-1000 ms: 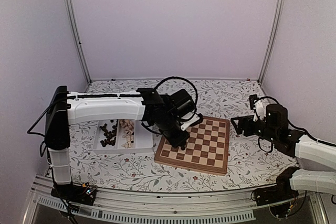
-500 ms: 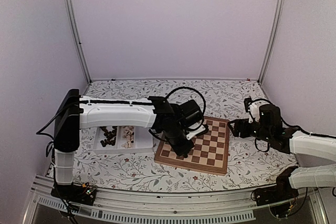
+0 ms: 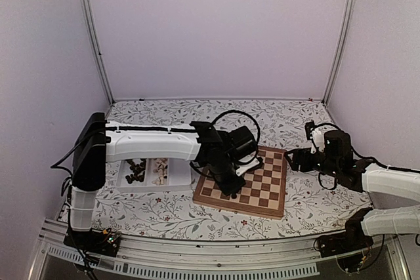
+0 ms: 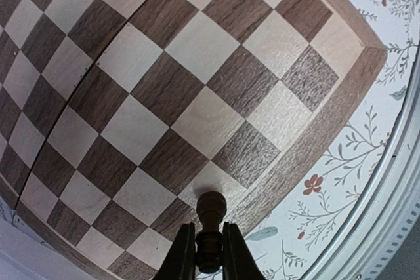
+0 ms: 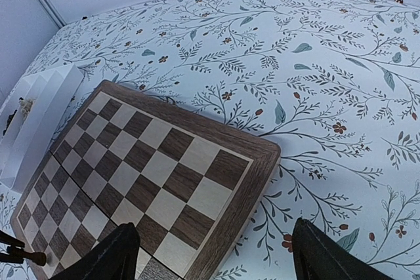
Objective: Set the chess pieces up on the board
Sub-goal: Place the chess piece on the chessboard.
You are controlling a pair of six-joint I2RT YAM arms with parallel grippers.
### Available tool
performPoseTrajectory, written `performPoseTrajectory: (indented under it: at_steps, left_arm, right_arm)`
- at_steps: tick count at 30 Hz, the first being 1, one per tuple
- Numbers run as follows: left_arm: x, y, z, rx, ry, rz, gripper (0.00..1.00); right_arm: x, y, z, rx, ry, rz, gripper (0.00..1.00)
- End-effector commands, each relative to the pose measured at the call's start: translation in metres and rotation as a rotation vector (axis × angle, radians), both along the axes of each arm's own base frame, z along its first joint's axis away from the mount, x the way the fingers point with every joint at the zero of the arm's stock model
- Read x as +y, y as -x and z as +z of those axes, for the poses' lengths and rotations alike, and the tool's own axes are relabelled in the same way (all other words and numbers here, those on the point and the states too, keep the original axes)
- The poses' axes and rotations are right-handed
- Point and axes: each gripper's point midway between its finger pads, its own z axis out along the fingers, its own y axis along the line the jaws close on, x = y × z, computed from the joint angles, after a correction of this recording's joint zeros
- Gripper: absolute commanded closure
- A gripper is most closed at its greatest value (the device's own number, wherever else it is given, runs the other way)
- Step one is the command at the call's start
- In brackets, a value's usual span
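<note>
The left gripper (image 4: 210, 259) is pinching a dark chess piece (image 4: 211, 209) over the board (image 4: 164, 90) by its border (touching or not, unclear); the right gripper (image 5: 213, 263) is gaping wide, empty.

The surface (image 3: 289, 115) is covered in a white print of leafy sprigs and small red flowers, and it runs far to a plain pale lilac back wall (image 3: 216, 31). Matching side walls (image 3: 39, 50) close in left and right. Two slim metal uprights (image 3: 93, 37) stand in the far corners. A ribbed aluminium rail (image 3: 216, 257) edges the near side. The light is soft and even.
</note>
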Motion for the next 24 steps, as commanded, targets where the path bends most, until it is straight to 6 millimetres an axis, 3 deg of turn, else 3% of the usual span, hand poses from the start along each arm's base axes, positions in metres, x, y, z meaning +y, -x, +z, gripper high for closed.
performPoseTrajectory:
  at_steps: [1,5,9,11,19,24]
  left_arm:
    - [-0.002,0.010,-0.003,0.017,-0.026,-0.015,0.95]
    - [0.000,0.011,-0.007,0.023,-0.041,-0.013,0.90]
    - [0.000,0.013,-0.009,0.033,-0.043,-0.014,0.73]
    - [-0.001,0.015,-0.007,0.042,-0.035,-0.017,0.70]
    - [-0.002,0.018,-0.006,0.059,-0.028,-0.021,0.66]
    - [-0.002,0.020,-0.008,0.074,-0.032,-0.025,0.74]
  right_arm:
    - [0.005,-0.006,0.016,-0.044,-0.019,0.007,0.16]
    - [0.005,-0.006,0.017,-0.045,-0.019,0.008,0.16]
    - [0.005,-0.007,0.017,-0.045,-0.018,0.008,0.16]
    - [0.005,-0.007,0.017,-0.044,-0.019,0.007,0.16]
    - [0.009,-0.005,0.017,-0.039,-0.026,0.033,0.16]
    - [0.010,-0.005,0.017,-0.039,-0.027,0.039,0.15]
